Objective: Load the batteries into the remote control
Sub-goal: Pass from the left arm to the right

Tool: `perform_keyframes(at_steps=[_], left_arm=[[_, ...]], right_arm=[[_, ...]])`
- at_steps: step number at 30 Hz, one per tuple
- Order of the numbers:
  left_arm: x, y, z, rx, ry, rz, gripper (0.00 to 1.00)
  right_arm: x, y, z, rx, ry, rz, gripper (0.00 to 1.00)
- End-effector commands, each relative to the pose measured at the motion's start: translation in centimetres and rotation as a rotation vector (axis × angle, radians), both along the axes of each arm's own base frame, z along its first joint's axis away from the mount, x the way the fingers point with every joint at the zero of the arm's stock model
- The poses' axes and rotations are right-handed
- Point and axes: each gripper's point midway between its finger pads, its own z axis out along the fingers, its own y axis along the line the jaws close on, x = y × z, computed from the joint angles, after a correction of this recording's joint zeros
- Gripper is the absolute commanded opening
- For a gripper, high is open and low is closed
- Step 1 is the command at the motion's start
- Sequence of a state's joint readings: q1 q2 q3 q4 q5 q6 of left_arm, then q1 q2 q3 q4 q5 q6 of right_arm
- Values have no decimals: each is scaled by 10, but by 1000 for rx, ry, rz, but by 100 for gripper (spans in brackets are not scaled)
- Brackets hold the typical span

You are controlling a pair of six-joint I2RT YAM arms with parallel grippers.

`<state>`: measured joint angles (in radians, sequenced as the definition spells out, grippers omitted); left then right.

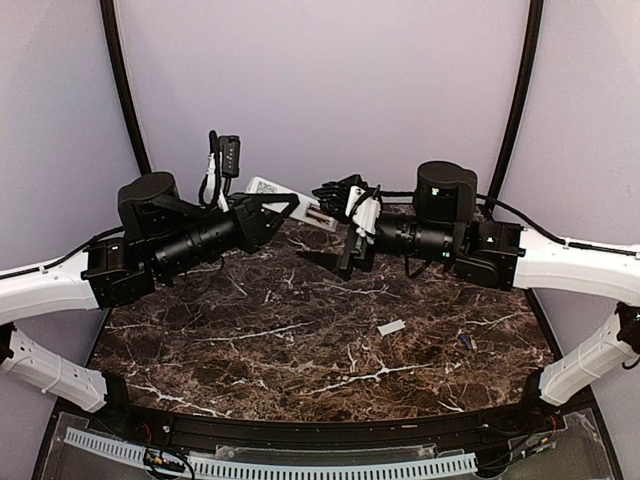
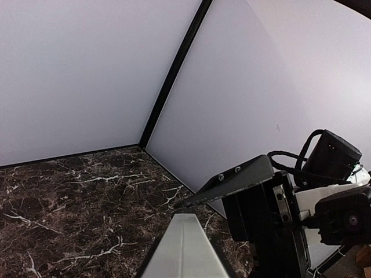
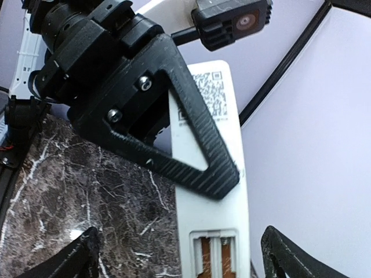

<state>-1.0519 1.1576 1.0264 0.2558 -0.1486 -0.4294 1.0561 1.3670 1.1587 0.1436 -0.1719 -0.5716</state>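
Remote control [image 3: 223, 211] clamped in left end effector [image 1: 288, 206] — right end effector [image 1: 328, 226] wide, facing bay end.

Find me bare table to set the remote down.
Free: the table's left and centre front, bordered by the left arm, the near edge and the white piece. There is a smaller patch at right front, nearer than the battery. Crowded: back centre, where the left fingers hold the remote in the air and the open right fingers straddle its end.
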Motion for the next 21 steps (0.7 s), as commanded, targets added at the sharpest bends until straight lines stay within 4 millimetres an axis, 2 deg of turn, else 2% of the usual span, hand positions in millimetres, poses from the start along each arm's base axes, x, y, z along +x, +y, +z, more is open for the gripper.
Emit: perform_keyframes(at_steps=[1,5,13,21], left_arm=[[-6,-6,12,-56,2,-55,0],[-7,-7,12,-59,6,-60,0],[-9,-8,13,-76,15,-76,0],[-9,-10,13,-78,16,-83,0]], right_arm=[[11,4,32,59,-86,-54,84],[10,6,29,50,-80,-44,68],[15,3,20,16,-68,-72,63],[14,-2,25,30,-81,-84,35]])
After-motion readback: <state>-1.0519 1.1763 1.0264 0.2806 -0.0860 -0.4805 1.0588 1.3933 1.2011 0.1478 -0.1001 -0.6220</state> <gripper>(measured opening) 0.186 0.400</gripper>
